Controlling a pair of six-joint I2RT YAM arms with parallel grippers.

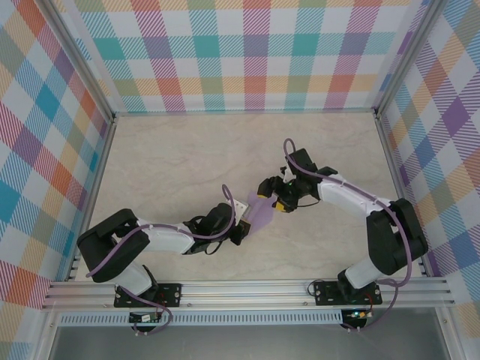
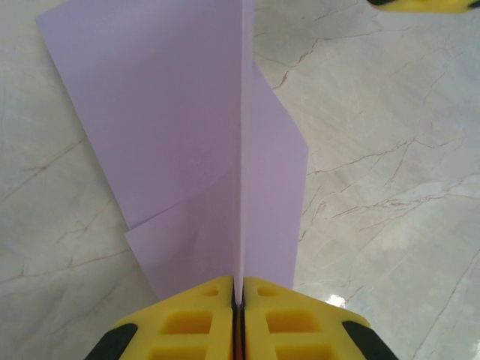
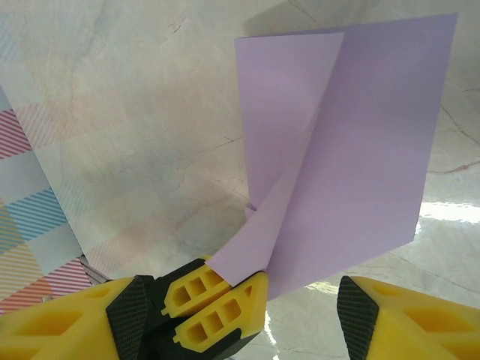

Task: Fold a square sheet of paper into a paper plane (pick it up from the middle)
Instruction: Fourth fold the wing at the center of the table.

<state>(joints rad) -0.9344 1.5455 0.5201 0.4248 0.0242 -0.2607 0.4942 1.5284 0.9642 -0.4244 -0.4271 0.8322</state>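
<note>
The square sheet of paper is lilac and folded along a centre crease, with flaps spreading to both sides. It is resting on the marble table. My left gripper is shut on the crease at the paper's near end, its yellow fingers pressed together. In the top view the left gripper and the paper sit mid-table. My right gripper is open, its two black-padded fingers standing either side of the left gripper's tips and the paper's lower edge. It grips nothing. From above, the right gripper is just right of the paper.
Plaid walls enclose the table on three sides, with metal posts at the corners. An aluminium rail carrying both arm bases runs along the near edge. One yellow fingertip of the right gripper shows beyond the paper.
</note>
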